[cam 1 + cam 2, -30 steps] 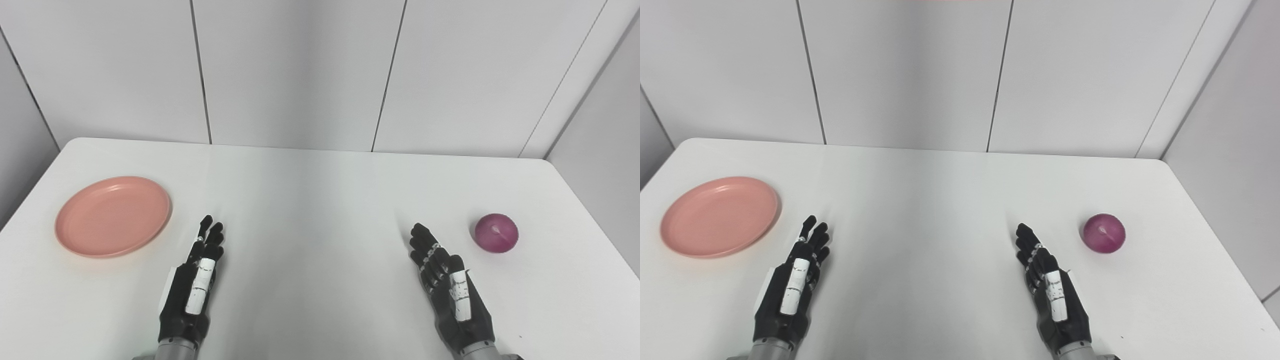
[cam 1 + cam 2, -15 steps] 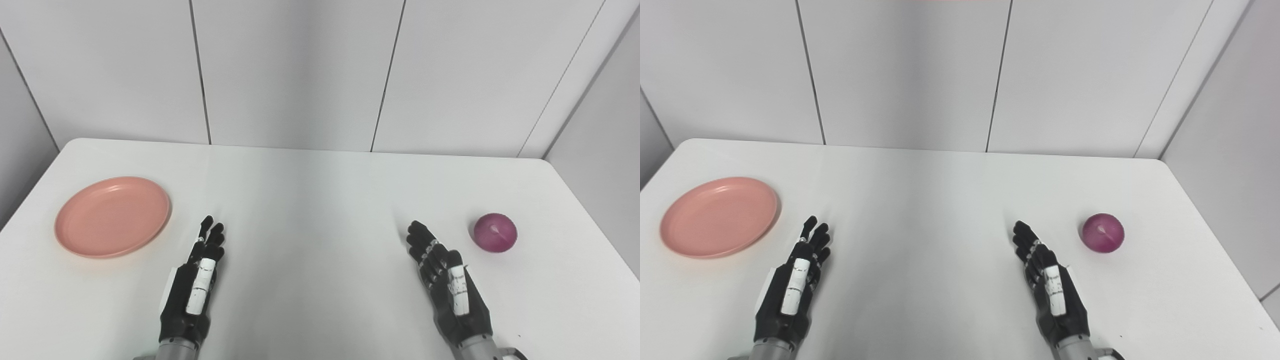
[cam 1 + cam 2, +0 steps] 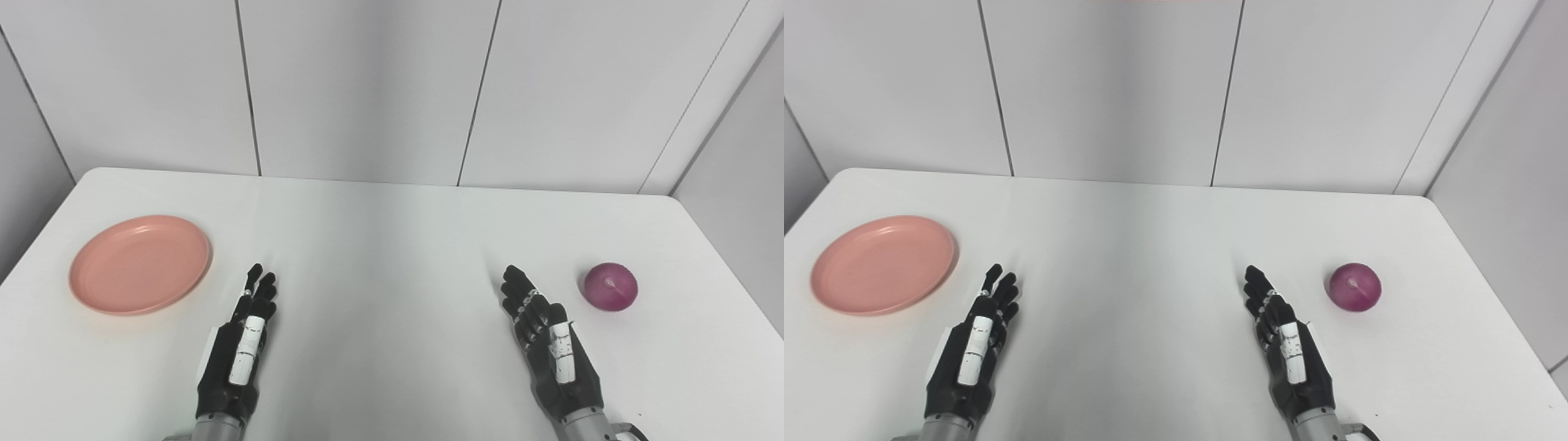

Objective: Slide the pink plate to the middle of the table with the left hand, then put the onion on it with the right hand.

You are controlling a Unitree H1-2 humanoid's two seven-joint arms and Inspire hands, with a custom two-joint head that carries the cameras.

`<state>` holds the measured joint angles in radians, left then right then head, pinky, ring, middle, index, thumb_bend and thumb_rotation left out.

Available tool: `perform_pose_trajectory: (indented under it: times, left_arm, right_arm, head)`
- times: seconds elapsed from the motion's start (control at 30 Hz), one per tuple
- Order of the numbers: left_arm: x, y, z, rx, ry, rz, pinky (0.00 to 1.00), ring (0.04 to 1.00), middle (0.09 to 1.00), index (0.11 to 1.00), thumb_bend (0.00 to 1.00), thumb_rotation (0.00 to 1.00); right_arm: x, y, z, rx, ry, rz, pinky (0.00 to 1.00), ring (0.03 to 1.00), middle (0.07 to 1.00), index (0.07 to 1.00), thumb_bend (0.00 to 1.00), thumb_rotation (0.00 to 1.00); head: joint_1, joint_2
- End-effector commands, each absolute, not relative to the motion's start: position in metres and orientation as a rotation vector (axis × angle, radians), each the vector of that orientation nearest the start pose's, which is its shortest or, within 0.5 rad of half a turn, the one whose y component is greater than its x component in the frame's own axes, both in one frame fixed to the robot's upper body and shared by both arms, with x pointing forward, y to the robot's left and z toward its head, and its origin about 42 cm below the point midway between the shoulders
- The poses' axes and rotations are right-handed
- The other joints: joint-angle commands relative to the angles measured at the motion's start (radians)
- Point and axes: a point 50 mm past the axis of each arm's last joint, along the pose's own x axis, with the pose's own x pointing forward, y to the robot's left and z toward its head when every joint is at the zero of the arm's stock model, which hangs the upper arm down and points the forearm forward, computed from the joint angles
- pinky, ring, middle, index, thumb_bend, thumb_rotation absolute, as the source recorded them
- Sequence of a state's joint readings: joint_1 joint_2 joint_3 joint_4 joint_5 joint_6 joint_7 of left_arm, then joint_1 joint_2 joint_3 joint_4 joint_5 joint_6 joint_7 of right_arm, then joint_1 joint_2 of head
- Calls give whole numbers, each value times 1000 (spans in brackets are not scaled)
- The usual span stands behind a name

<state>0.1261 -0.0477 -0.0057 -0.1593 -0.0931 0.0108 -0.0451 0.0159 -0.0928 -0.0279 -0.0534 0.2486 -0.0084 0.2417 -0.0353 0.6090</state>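
A pink plate (image 3: 139,263) lies flat near the table's left edge. A purple-red onion (image 3: 610,286) rests on the table at the far right. My left hand (image 3: 237,352) lies at the front left with its fingers stretched out, open and holding nothing, a short way right of and nearer than the plate. At the front right my right hand (image 3: 550,346) is likewise open and empty, fingers pointing away from me, with the onion a little to its right and apart from it.
The white table (image 3: 380,245) spans the view, with rounded far corners and grey wall panels right behind it. A side wall stands close beyond the right edge.
The whole picture has shifted slightly, so the camera moved. The right hand has moved only a tiny bit. Plate, onion and left hand stay where they were.
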Motion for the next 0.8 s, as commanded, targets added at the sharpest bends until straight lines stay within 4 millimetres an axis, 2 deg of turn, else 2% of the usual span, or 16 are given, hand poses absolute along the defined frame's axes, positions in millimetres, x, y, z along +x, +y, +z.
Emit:
perform_pose_trajectory:
  times: [0.0,0.3,0.77]
  left_arm:
    - [209,213,89,-111,32,17,1000,985,969,968,803,857]
    - [209,207,87,-111,36,17,1000,982,968,968,800,855]
    - [213,202,88,-126,21,27,1000,986,974,974,795,861]
  right_arm:
    - [247,-237,70,192,57,188,1000,980,953,919,852,933]
    - [246,-243,68,199,61,183,1000,978,946,906,869,917]
    - [234,-255,65,203,70,159,999,966,942,918,869,922]
  head:
    - [2,-3]
    - [49,-15]
    - [39,-30]
